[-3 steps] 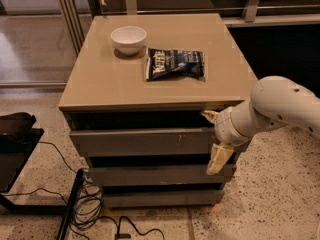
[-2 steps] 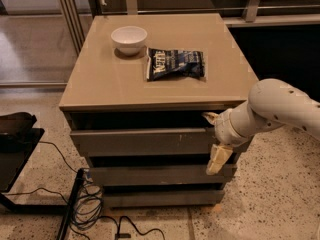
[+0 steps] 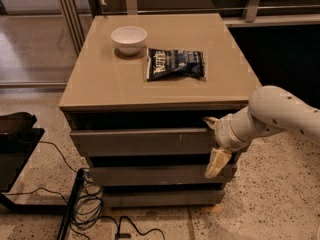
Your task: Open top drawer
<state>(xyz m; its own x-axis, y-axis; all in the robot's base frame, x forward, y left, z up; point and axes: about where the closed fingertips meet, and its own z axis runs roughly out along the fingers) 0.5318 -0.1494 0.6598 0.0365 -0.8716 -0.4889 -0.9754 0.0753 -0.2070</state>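
Three grey drawers sat one under another in a low tan cabinet (image 3: 100, 89), and the top drawer (image 3: 140, 142) was the tallest of them, right below the cabinet's flat top. A dark gap showed between that top and the upper edge of the drawer front. Small white scratches (image 3: 181, 138) marked the front a bit right of the middle. The gripper (image 3: 210, 147) was at the right end of the top drawer, on the end of a fat white arm (image 3: 280, 114) that reached in from the right. Its two pale fingers were spread wide apart. One finger (image 3: 209, 121) poked into the dark gap above the drawer front, and the other finger (image 3: 218, 163) hung down in front, with its tip over the middle drawer (image 3: 150, 175). I could not tell if the fingers pressed on the front or only sat by it. The bottom drawer (image 3: 160, 198) sat just above the speckled floor (image 3: 260, 204). On top of the cabinet, a white bowl (image 3: 129, 38) stood near the back left, and a dark bag of chips (image 3: 175, 64) lay flat just beside it, to its right. Black cables (image 3: 92, 206) lay in a tangle on the floor by the cabinet's left bottom corner.
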